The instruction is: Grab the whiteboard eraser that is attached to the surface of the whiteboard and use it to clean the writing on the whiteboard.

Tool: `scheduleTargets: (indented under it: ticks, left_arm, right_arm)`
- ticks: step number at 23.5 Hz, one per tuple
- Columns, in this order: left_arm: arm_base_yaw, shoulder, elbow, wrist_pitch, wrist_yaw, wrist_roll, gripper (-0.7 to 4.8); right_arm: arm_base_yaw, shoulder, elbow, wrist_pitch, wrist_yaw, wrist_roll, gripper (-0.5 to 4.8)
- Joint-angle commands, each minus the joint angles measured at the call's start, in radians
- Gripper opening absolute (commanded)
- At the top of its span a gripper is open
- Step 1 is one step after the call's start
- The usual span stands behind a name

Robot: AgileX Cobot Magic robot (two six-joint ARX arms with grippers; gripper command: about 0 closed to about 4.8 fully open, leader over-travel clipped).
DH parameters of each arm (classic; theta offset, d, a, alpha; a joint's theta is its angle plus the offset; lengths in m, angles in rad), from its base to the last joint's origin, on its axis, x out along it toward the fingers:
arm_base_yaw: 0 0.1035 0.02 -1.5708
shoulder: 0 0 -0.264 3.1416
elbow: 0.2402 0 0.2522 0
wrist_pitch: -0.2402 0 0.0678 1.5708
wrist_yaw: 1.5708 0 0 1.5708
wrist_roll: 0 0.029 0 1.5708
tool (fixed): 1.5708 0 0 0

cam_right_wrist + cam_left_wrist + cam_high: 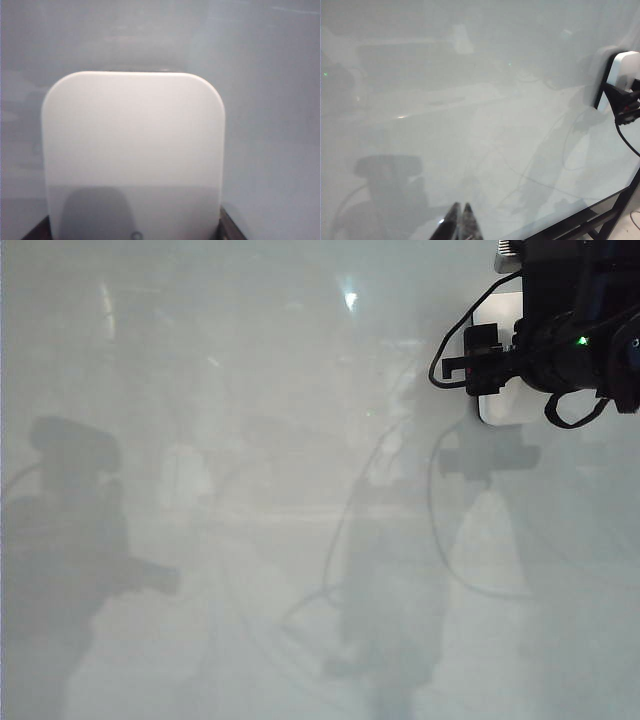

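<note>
straddling the whiteboard eraser [133, 150], the right gripper [134, 235] is showing dark fingers at both of the eraser's lower corners, jaws spread wide around it; whether they are gripping is unclear. the eraser is sitting flat on the whiteboard [250, 490], near that board's upper right corner in the exterior view. the left gripper [460, 222], jaws pressed together, is hovering well back from the board, well apart from the eraser. no writing is visible. squeezing squarely on both edges before pulling off looks wise.

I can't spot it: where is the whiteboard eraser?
Exterior view, upper right of the whiteboard: the whiteboard eraser sits between the right end effector's fingers.
</note>
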Motion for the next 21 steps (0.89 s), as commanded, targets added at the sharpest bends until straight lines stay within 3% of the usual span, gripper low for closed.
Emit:
scheduleTargets:
  ticks: [1,5,9,10,12,21]
  left_arm:
    - [0.001,0.000,0.002,0.012,0.004,0.001,-0.05]
    - [0.001,0.000,0.002,0.012,0.004,0.001,-0.05]
    - [0.001,0.000,0.002,0.012,0.005,0.001,-0.05]
    - [0.001,0.000,0.002,0.012,0.004,0.001,-0.05]
    - [0.001,0.000,0.002,0.012,0.004,0.001,-0.05]
    - [0.001,0.000,0.002,0.012,0.004,0.001,-0.05]
  right_arm:
    - [-0.008,-0.001,0.021,0.039,-0.047,0.000,0.89]
    - [-0.009,0.011,0.033,0.032,-0.092,0.001,1.00]
    - [-0.009,0.011,0.033,0.032,-0.094,0.001,2.42]
    - [-0.009,0.011,0.033,0.027,-0.093,0.001,3.18]
    - [-0.009,0.011,0.031,0.024,-0.090,0.000,3.81]
    - [-0.003,-0.014,-0.015,0.025,-0.032,0.000,4.33]
